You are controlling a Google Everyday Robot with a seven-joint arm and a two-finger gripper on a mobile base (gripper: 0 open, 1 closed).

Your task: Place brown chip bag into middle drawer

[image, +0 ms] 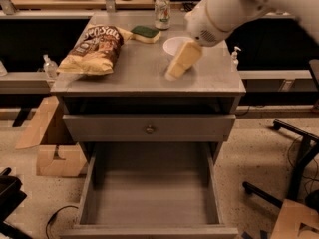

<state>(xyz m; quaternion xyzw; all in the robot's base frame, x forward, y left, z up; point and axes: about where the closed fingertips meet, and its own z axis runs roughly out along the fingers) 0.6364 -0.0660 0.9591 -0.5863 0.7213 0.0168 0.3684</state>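
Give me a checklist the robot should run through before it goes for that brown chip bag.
1. Middle drawer pulled out, floor bare: ok.
2. Brown chip bag lying in the open on the left of the cabinet top, nothing on it: ok.
3. End effector at the bag: not ok. It hangs over the right side of the top, next to the white bowl.
4. Way across to the bag: looks ok. The sponge and the can sit farther back.
5. End effector ready to grasp: cannot tell.
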